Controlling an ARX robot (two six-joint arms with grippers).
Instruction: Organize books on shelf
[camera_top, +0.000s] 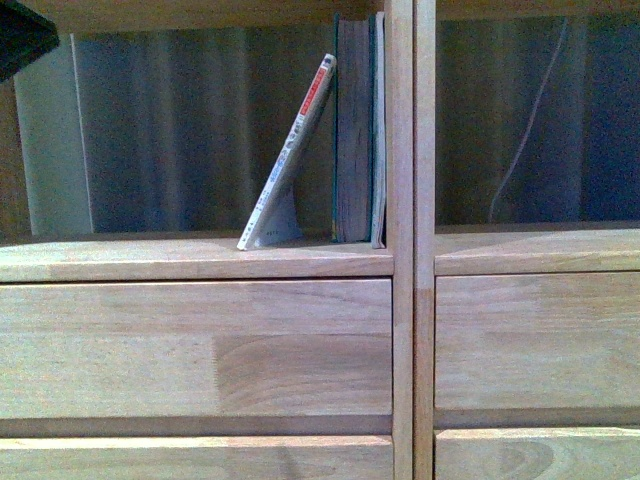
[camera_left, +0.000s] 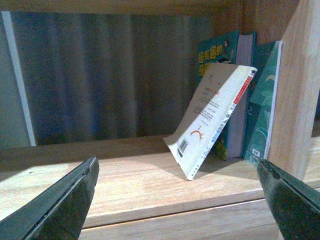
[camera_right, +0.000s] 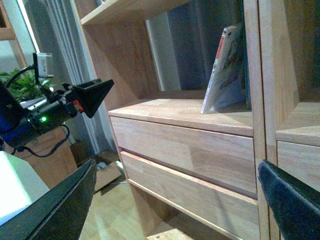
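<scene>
Three books stand in the shelf (camera_top: 200, 262): one thin paperback (camera_top: 290, 160) with a white, red-marked spine, and two teal-covered books (camera_top: 358, 130) against the divider at the right edge of the left compartment. The shelf shows two columns and four drawer fronts (camera_top: 200, 345) in the front view, two per column.

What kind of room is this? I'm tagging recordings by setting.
Probably a living room or study: a light-wood shelf with drawers holds a few books, a curtain hangs behind it, and a potted plant stands off to one side.
</scene>
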